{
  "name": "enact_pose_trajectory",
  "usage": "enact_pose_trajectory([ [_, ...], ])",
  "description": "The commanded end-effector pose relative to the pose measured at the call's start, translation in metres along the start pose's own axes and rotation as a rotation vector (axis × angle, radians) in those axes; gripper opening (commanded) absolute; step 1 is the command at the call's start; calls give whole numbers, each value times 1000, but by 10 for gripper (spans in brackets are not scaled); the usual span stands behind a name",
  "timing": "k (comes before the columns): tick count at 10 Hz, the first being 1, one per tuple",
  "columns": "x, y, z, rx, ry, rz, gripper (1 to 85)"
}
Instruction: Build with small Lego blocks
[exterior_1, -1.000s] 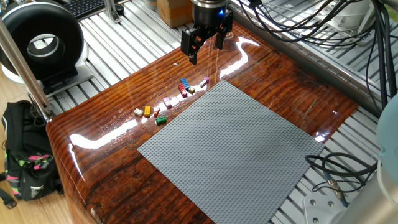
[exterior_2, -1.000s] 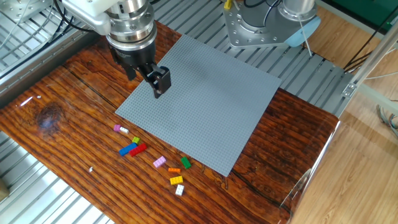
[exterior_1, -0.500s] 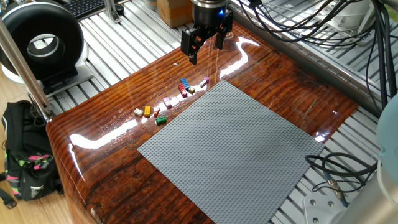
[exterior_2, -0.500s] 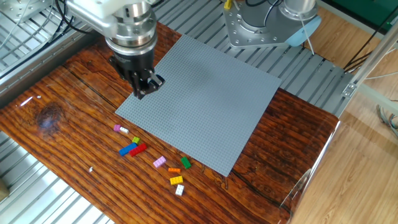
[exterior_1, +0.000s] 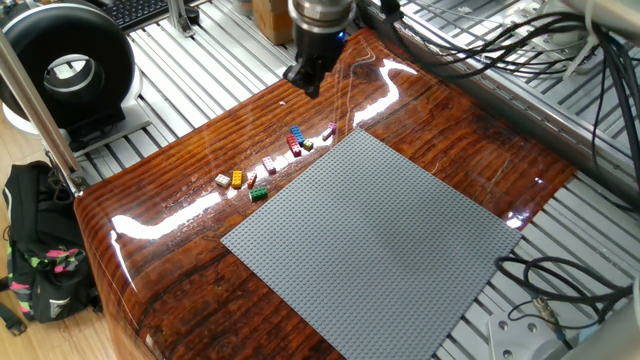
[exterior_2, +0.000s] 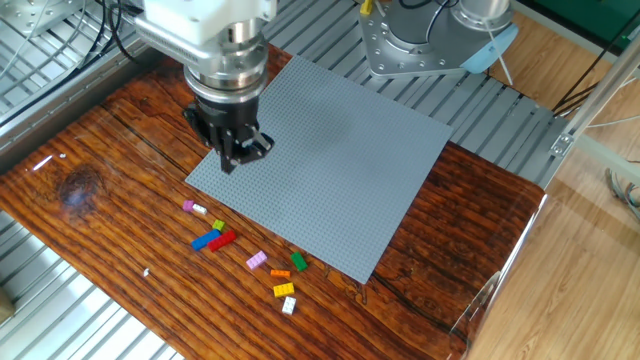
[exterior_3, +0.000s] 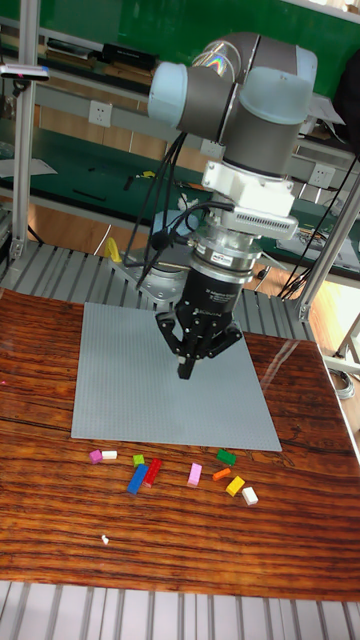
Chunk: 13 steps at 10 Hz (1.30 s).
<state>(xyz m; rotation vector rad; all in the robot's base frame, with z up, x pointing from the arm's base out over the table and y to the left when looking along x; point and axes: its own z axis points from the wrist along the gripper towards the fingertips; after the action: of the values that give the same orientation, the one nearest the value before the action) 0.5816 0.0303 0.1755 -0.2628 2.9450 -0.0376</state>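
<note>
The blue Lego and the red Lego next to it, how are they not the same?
The blue Lego looks about as long as the red Lego. In the tall fixed view the blue Lego reaches nearer the table's front edge, while the red Lego lies nearer the grey baseplate. Both lie flat on the wooden table, side by side and slanted the same way; whether they touch is unclear.

End effector (exterior_3: 187, 369) hung closed above grey baseplate (exterior_3: 120, 380), blocks (exterior_3: 146, 473) strewn on desk (exterior_3: 60, 530) in front
</note>
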Motion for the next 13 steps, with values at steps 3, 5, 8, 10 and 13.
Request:
enact_pose_trajectory([
  [3,-8,17,1,-44,-39,-19,20],
  [5,-8,33,0,-106,-41,-29,20],
  [8,-1,27,5,-49,-26,-53,20],
  [10,-2,39,3,-57,-40,-20,20],
  [13,4,27,-1,-15,-14,-29,20],
])
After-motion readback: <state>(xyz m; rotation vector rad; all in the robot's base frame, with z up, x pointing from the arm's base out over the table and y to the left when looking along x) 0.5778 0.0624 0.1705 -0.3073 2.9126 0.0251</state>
